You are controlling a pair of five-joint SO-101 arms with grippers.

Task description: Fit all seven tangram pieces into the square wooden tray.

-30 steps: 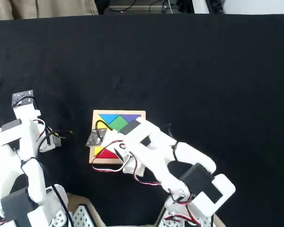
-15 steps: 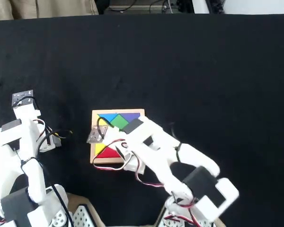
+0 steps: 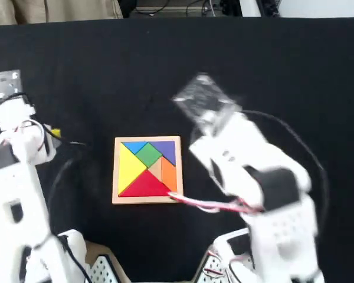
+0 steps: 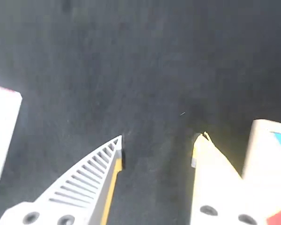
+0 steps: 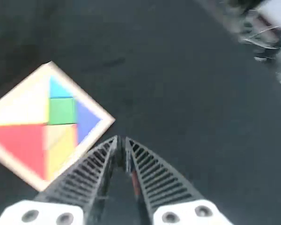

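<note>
The square wooden tray [image 3: 146, 199] lies at the table's middle with coloured pieces filling it: yellow [image 3: 128, 168] and red [image 3: 144, 185] large triangles, a green square [image 3: 148, 154], light blue, dark blue, orange and tan pieces. My right arm [image 3: 242, 159] is raised to the right of the tray. Its gripper [image 5: 121, 141] is shut with nothing in it, above the black cloth, and the tray [image 5: 23, 96] lies off to one side of it. My left arm [image 3: 15, 147] stands left of the tray. The left gripper [image 4: 159, 140] is open over bare cloth, with a tray corner [image 4: 261, 140] beside one finger.
The black cloth covers the whole table, with wide free room behind and right of the tray. Both arm bases [image 3: 94, 268] sit at the front edge. A white flat object [image 4: 2, 133] lies at the edge of the left wrist view.
The right arm has lifted off the tray and swung up and to the right, uncovering the filled tray. The left arm has also risen and shifted left.
</note>
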